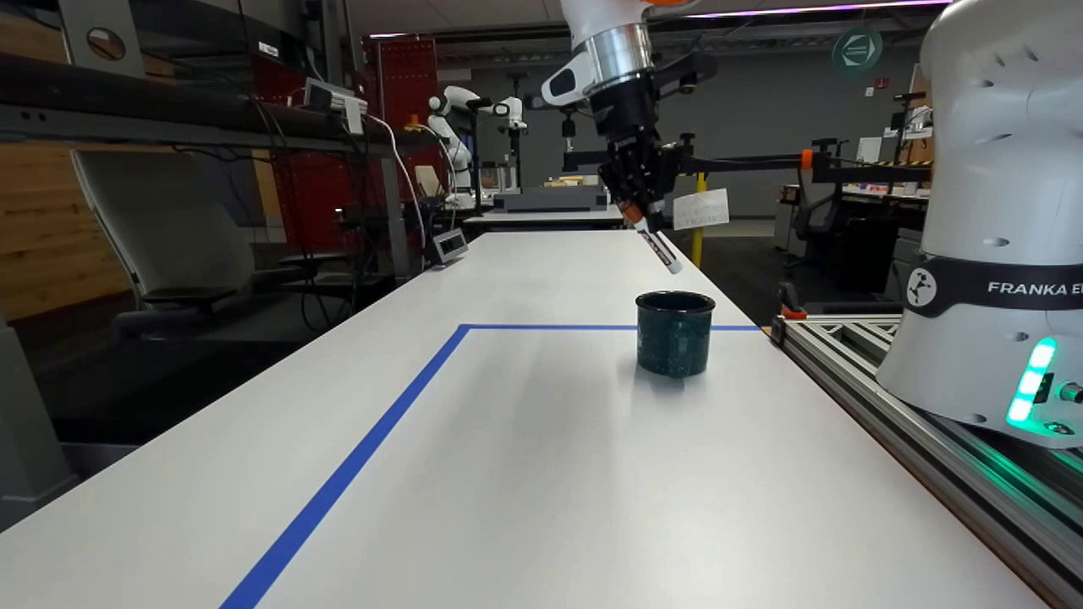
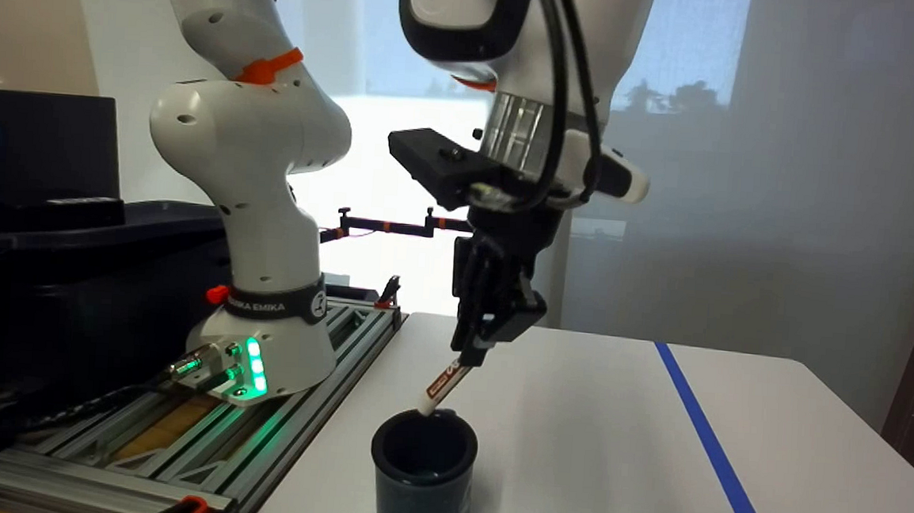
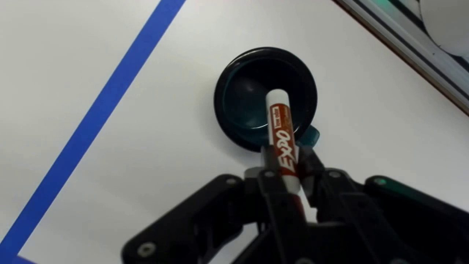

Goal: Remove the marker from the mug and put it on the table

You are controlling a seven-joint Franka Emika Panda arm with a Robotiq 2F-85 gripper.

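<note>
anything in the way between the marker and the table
Yes, the mug: it stands below the lower end of the marker, which the hand holds. Beside the mug, nothing visible blocks the way to the table.

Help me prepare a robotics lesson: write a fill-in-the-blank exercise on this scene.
The claw grips a marker whose largest printed word is ____.
The marker hangs ____ than the rim of the mug.
The tape on the table is coloured ____.
Missing words: EXPO; higher; blue.
</note>
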